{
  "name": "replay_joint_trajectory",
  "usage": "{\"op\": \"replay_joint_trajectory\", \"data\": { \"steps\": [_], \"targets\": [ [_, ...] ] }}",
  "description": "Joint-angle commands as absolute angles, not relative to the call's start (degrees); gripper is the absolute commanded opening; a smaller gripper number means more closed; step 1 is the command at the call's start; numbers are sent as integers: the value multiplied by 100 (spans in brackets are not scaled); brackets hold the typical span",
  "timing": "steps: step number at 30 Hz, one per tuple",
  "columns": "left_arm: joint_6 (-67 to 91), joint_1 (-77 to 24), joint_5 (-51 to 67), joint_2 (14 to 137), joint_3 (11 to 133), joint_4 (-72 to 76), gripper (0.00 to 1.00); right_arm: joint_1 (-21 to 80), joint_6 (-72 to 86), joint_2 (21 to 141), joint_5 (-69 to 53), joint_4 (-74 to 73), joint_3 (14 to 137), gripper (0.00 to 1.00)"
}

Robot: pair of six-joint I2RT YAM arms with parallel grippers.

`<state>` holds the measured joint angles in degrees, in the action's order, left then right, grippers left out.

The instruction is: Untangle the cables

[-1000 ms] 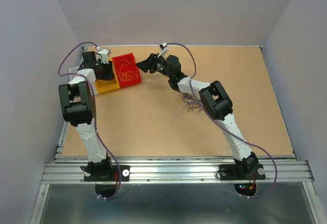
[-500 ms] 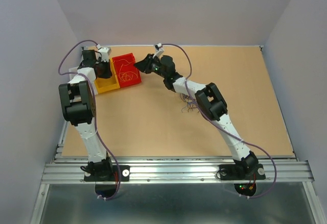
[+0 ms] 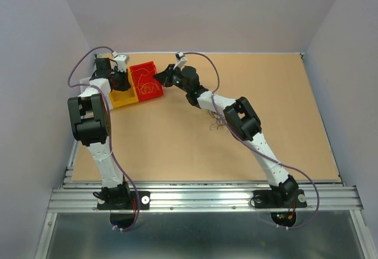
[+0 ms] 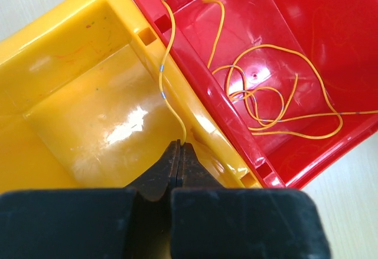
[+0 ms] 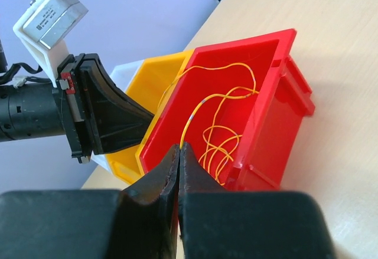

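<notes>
Several orange-yellow cables [image 4: 277, 94] lie coiled in a red bin [image 3: 155, 92]. My left gripper [image 4: 179, 144] hangs over the yellow bin [image 4: 71, 111] beside it, shut on one orange-yellow cable [image 4: 160, 76] that runs up over the shared wall into the red bin. My right gripper [image 5: 179, 146] sits at the red bin's near rim [image 5: 266, 123], shut on another orange-yellow strand [image 5: 186, 127] rising from the coil [image 5: 221, 138]. From above, the left gripper [image 3: 124, 82] and right gripper [image 3: 158, 77] flank the red bin. A loose tangle of thin cables [image 3: 216, 122] lies on the table under the right forearm.
The yellow bin [image 3: 121, 100] and red bin stand side by side at the table's back left, close to the left wall. The left gripper's black fingers [image 5: 112, 123] show in the right wrist view, over the yellow bin [image 5: 147, 82]. Lilac arm cords [image 3: 82, 64] loop above both arms.
My right arm has reached further left to the red bin's rim. Both grippers have closed, each onto a thin orange-yellow cable.
</notes>
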<state>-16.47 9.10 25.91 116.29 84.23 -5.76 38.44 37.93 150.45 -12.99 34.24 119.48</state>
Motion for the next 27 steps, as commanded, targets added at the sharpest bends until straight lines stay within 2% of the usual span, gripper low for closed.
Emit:
{"op": "replay_joint_trajectory", "data": {
  "steps": [1,9,20,27],
  "targets": [
    [-1714,923,2733,11040,8297,-483,0,4025,3490,14818,-1081,3472,11900,1],
    [-1688,914,2961,10494,8112,-597,0,4236,3111,14985,-739,2981,12111,1],
    [-1644,774,3700,10573,8639,-1274,0,4395,2892,15785,-317,2022,13437,1],
    [-1573,352,3893,10740,9148,-1670,0,4403,2935,15856,-158,2047,13448,1]
  ]
}}
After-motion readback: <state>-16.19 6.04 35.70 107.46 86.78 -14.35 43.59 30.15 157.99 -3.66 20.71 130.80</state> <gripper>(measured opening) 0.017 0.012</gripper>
